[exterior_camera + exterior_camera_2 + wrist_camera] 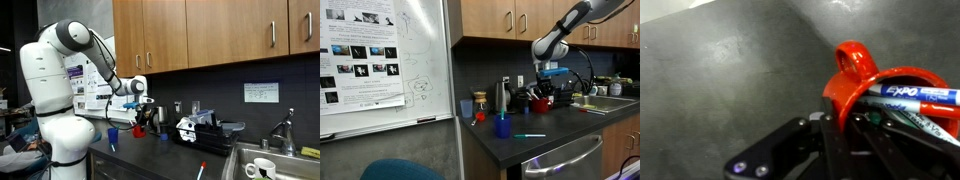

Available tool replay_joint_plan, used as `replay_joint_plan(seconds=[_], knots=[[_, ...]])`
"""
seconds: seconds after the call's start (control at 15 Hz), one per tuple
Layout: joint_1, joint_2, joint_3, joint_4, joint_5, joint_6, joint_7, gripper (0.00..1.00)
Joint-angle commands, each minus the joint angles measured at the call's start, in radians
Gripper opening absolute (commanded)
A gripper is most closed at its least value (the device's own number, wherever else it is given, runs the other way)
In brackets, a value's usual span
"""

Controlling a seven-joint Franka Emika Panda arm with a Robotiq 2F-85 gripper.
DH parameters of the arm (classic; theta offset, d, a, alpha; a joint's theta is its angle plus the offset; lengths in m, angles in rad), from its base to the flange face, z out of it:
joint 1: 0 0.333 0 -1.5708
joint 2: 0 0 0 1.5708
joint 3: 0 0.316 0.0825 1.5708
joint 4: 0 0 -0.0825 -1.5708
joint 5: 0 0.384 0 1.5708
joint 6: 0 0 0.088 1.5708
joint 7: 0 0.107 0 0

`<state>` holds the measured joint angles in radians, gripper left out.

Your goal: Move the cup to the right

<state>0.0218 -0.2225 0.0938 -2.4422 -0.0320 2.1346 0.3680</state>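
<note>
The red cup (845, 90) fills the right of the wrist view; it has a small round loop on its rim and holds Expo markers (905, 95). My gripper (835, 118) is shut on the cup's rim wall, one finger inside and one outside. In both exterior views the cup (541, 103) (137, 128) hangs under the gripper (544, 88) (141, 112) at or just above the dark counter; I cannot tell whether it touches.
A small blue cup (502, 125) (113, 133) and a small red object (478, 116) (163, 137) stand on the counter. A steel kettle (503, 95) and a glass coffee maker stand behind. A loose marker (530, 135) lies near the front edge. A white mug (262, 168) sits in the sink.
</note>
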Motion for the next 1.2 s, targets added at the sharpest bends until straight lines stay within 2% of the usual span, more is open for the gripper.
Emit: replay_joint_plan(seconds=[0.0, 0.73, 0.8, 0.87, 1.13], knots=[[-0.039, 0.000, -0.038, 0.020, -0.008, -0.005, -0.007, 0.02], [-0.147, 0.026, -0.155, 0.076, 0.000, -0.007, -0.015, 0.02], [-0.151, 0.030, -0.160, 0.084, -0.001, -0.008, -0.013, 0.02], [-0.143, 0.013, -0.151, 0.052, -0.001, 0.000, -0.008, 0.07], [-0.149, 0.024, -0.161, 0.065, -0.001, -0.001, -0.008, 0.07]])
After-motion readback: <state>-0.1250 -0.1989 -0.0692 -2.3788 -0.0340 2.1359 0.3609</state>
